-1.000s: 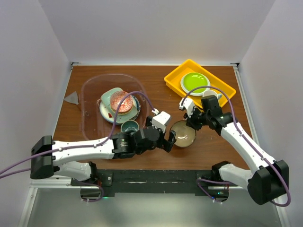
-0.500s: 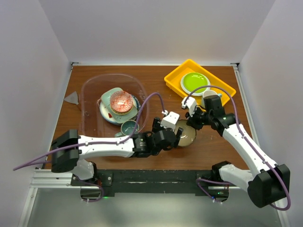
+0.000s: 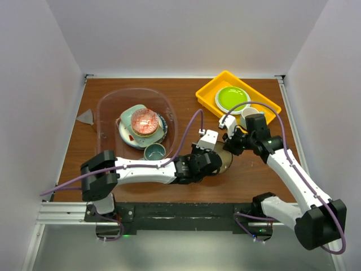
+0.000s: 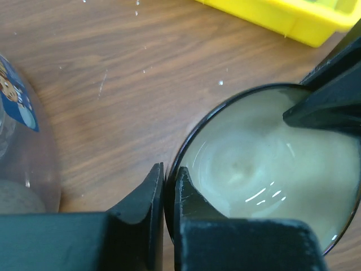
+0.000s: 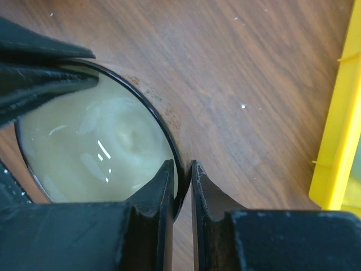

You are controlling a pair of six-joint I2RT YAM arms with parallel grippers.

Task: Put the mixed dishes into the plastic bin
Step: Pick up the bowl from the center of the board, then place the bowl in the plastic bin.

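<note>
Top external view shows a dark-rimmed bowl point(image 3: 225, 161), pale cream inside, at the near middle of the wooden table point(image 3: 186, 99). It is to the right of the plastic bin point(image 3: 105, 110) and not touching it. The left gripper point(image 4: 168, 178) is closed narrow on the rim of this bowl; in the left wrist view one finger is outside the rim and the other is inside. The right gripper point(image 5: 181, 169) pinches the opposite side of the rim in the same way. If the bowl rests on the wood or is a little lifted, I cannot tell. Inside the bin lies a stack of plates point(image 3: 127, 135) with a red patterned bowl point(image 3: 144, 121) on top, and a teal mug point(image 3: 154, 151) stands by the near wall. Behind the right gripper, the yellow tray point(image 3: 206, 95) holds a lime-green plate point(image 3: 232, 97), with a white cup point(image 3: 248, 114) at its near edge
</note>
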